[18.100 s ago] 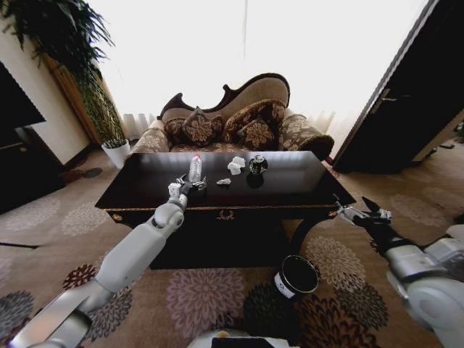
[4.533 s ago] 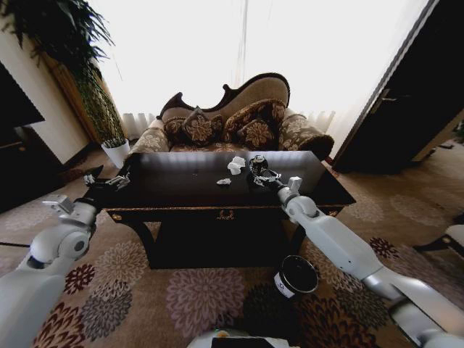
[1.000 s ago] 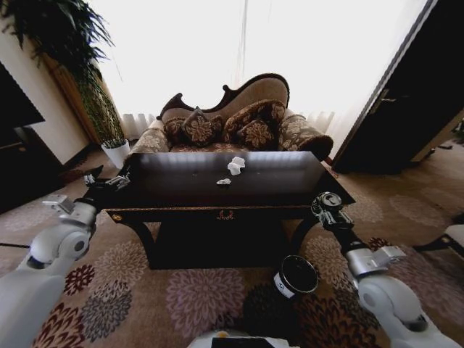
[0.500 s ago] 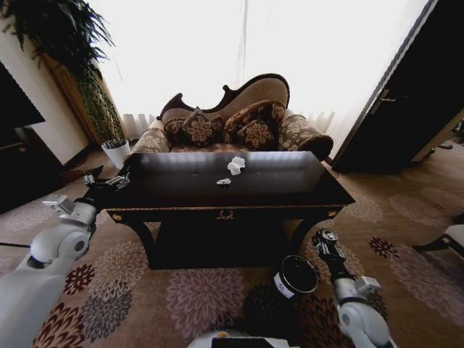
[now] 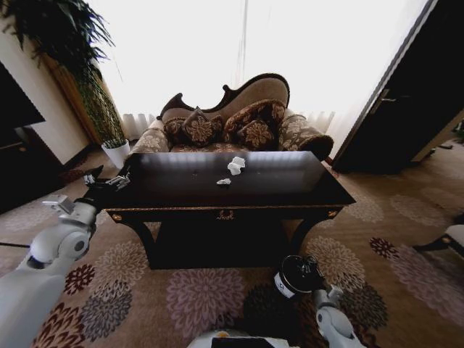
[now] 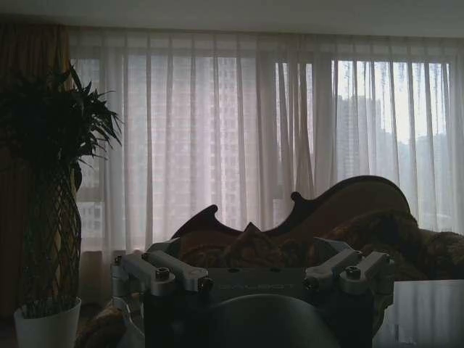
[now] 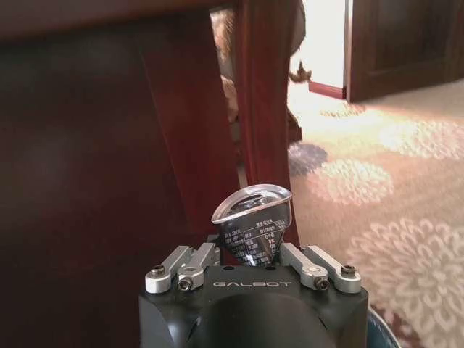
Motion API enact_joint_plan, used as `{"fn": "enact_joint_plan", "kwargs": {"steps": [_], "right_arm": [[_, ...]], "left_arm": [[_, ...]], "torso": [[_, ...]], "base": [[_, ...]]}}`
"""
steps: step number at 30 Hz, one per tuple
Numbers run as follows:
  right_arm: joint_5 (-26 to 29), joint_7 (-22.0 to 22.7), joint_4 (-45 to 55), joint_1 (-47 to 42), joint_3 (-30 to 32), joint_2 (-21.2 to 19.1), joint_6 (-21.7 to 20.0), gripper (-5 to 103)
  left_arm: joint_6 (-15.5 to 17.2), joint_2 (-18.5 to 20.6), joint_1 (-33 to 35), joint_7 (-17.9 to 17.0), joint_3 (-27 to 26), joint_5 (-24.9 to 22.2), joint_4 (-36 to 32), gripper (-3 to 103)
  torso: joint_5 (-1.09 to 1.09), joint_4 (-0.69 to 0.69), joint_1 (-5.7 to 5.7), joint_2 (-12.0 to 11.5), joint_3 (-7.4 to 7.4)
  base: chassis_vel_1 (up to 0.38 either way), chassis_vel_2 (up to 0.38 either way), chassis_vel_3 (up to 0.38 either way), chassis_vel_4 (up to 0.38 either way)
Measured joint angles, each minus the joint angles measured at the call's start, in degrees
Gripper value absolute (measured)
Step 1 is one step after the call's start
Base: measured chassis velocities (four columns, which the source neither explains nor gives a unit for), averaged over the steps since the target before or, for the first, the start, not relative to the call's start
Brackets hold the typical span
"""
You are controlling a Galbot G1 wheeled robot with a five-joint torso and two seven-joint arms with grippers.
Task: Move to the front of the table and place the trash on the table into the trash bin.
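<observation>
**Can held over the bin**

The dark can (image 7: 254, 228) sits pinched between the fingers of the right gripper (image 5: 308, 267), tilted, its silvery top rim and printed label facing the wrist camera. In the head view that gripper hangs low at about 5 o'clock, right at the rim of the trash bin (image 5: 290, 279), a small black bucket standing on the patterned carpet (image 5: 196, 293) in front of the table's right front leg. The right forearm rises steeply toward it from the lower edge of the view.

At 11 o'clock from the bin, on the dark glossy table (image 5: 181, 192), lie the white paper wad (image 5: 235, 164) and, just beside it toward the robot, the tiny grey scrap (image 5: 224, 181).

The left arm is bent at 9 o'clock, its left gripper (image 5: 109, 180) spread wide and holding nothing, by the table's left end. Behind the table stands a sofa (image 5: 232, 119).
</observation>
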Motion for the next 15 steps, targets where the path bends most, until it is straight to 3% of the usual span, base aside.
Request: {"fn": "enact_joint_plan", "kwargs": {"steps": [8, 15], "right_arm": [[0.96, -0.46, -11.6, 7.74, -1.72, 0.03, 0.04, 25], [-2.72, -1.08, -25.21, 17.29, -4.02, -0.2, 1.32, 25]], "left_arm": [[0.0, 0.0, 0.0, 0.0, 0.0, 0.0, 0.0, 100], [0.0, 0.0, 0.0, 0.0, 0.0, 0.0, 0.0, 100]], "torso": [[0.0, 0.0, 0.0, 0.0, 0.0], [0.02, 0.01, 0.0, 0.0, 0.0]], "base": [[0.0, 0.0, 0.0, 0.0], [0.0, 0.0, 0.0, 0.0]]}}
